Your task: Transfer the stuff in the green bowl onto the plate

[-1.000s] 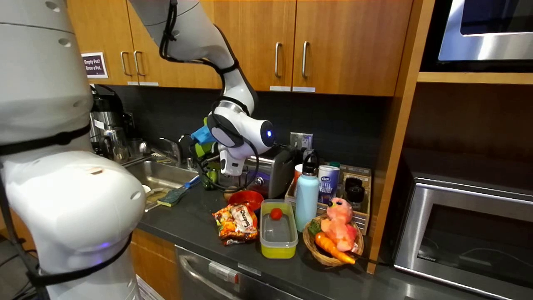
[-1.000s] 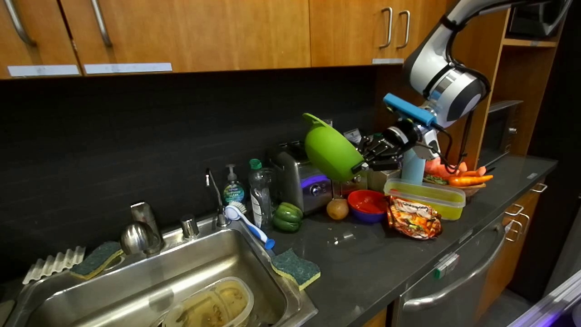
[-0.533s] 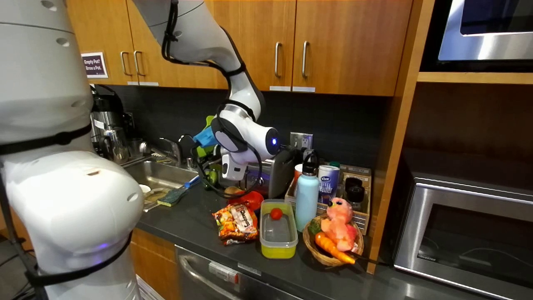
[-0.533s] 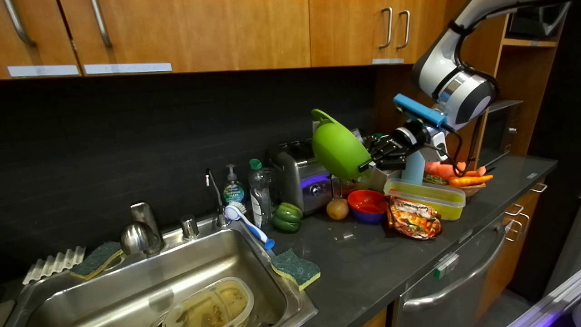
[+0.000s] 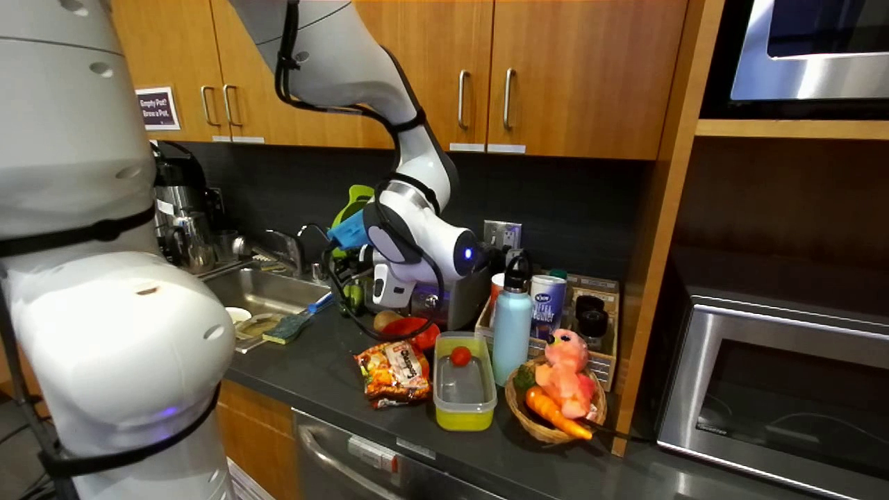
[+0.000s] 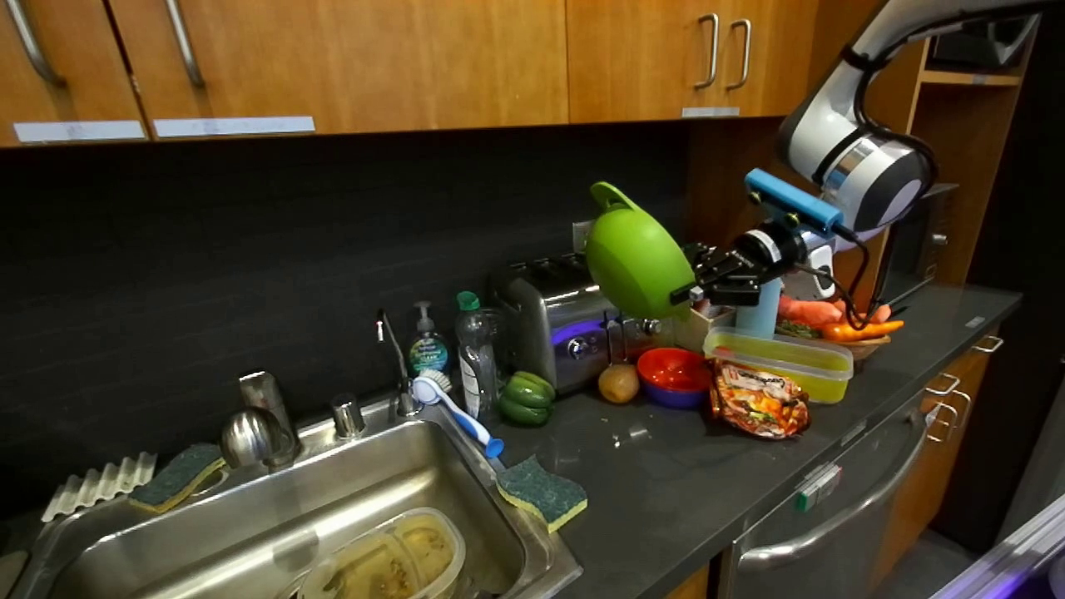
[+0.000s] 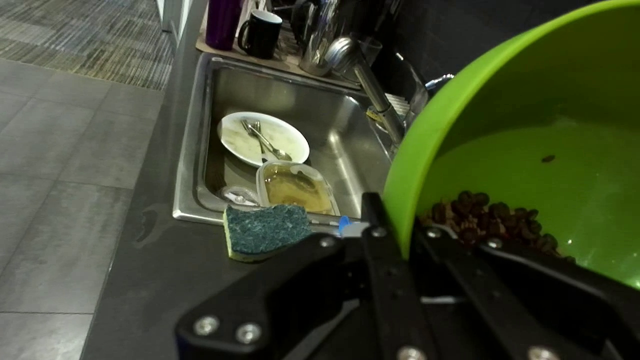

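My gripper (image 6: 687, 293) is shut on the rim of the green bowl (image 6: 636, 262) and holds it in the air, tilted, in front of the toaster. In the wrist view the fingers (image 7: 374, 215) pinch the bowl's rim, one outside and one inside. Small dark brown pieces (image 7: 500, 217) lie in a heap in the bowl (image 7: 500, 160) at the gripper's side, with one loose piece higher up. In the other views the contents are hidden. A white plate (image 7: 280, 132) with cutlery on it lies in the sink in the wrist view.
Below the bowl stand a toaster (image 6: 549, 308), an onion-like ball (image 6: 618, 383), a red bowl (image 6: 674, 370) and a snack packet (image 6: 759, 398). A clear yellow-based container (image 5: 464, 417) holds a tomato (image 5: 460, 356). A blue bottle (image 5: 512, 333) stands behind it. The sink (image 7: 200, 150) lies leftward.
The gripper and green bowl have moved along the counter, away from the sink, and slightly upward in an exterior view. The bowl stays held and tilted. The things on the counter have not moved.
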`<action>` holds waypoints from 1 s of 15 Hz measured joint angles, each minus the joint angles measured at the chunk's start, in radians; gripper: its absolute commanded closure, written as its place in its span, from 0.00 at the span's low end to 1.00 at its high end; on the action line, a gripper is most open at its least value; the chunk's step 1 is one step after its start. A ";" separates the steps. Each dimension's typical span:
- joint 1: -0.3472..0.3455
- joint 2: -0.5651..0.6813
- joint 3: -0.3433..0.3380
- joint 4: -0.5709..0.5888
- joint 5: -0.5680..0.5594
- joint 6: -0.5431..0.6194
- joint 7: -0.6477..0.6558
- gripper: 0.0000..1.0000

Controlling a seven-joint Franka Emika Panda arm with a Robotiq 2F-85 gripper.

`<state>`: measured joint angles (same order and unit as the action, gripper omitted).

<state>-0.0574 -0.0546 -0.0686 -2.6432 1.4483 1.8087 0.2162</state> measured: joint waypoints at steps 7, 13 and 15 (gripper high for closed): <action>-0.010 0.006 -0.012 0.001 0.000 -0.059 -0.011 0.98; -0.015 0.016 -0.021 0.006 0.000 -0.086 -0.010 0.98; -0.020 0.025 -0.026 0.012 0.000 -0.109 -0.010 0.98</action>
<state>-0.0770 -0.0299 -0.0944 -2.6311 1.4485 1.6998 0.2063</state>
